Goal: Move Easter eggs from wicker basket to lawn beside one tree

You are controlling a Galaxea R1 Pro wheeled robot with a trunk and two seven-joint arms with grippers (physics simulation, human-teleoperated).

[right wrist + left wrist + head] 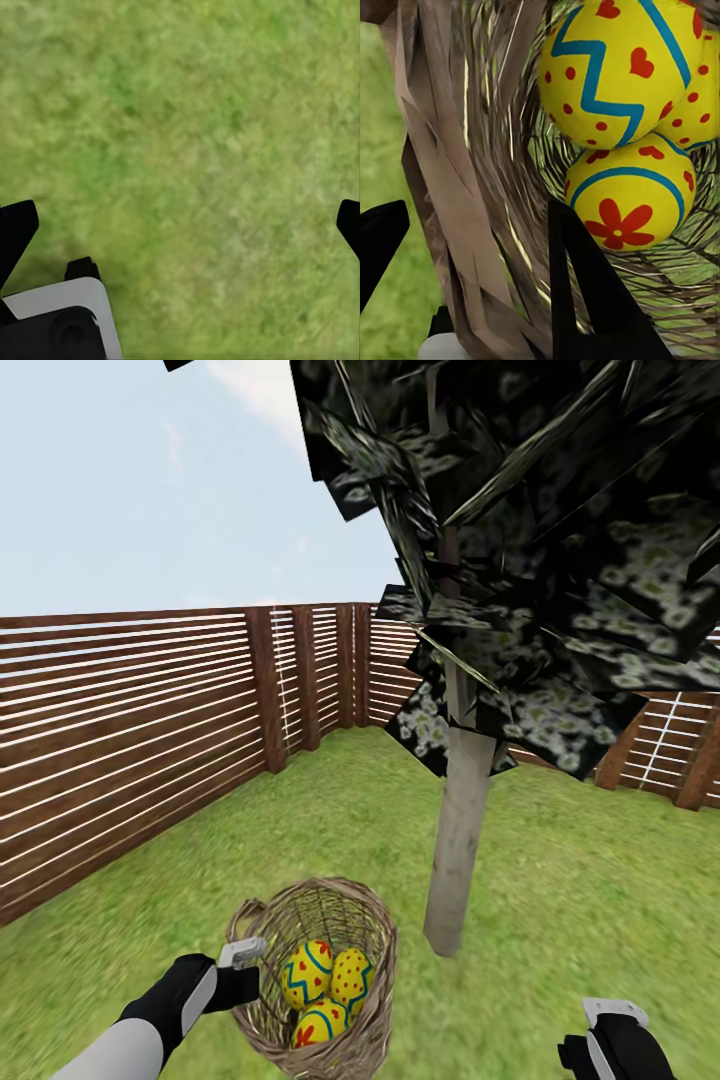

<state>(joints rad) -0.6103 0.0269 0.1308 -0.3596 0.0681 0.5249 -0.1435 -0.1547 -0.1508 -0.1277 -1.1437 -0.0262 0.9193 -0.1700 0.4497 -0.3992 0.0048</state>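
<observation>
Left gripper (pixel 252 972) is at the near-left rim of the wicker basket (pixel 372 945). In the left wrist view its two dark fingers (pixel 585 292) stand wide apart and straddle the basket wall: one finger outside over the grass, the other inside the weave. Whether the pads actually press on the wall, I cannot tell.

Basket: brown open-weave wicker, bucket-shaped, small loop handle (pixel 243 916) on the left rim, raised off the lawn (pixel 300 810), mouth tilted toward the head camera. The wall shows flat tan strips at the rim and thin dark strands lower down.

All three Easter eggs (pixel 325 985) lie inside, touching one another. Each is bright yellow. One carries a blue zigzag band with red dots and hearts (pixel 611 64); one has a blue ring round a red flower (pixel 630 199); the third, partly hidden behind those two, shows red dots (pixel 697 105).

Tree (pixel 460 830): straight pale grey-beige trunk rising from the grass just right of and behind the basket, near but not touching; dark crown of flat leaves mottled green-white overhead.

Right gripper (pixel 612 1015) hangs over bare grass, well right of the basket; fingertips (pixel 15 232) spread wide, nothing between them.

Brown slat fence (pixel 130 720) bounds the garden behind.
</observation>
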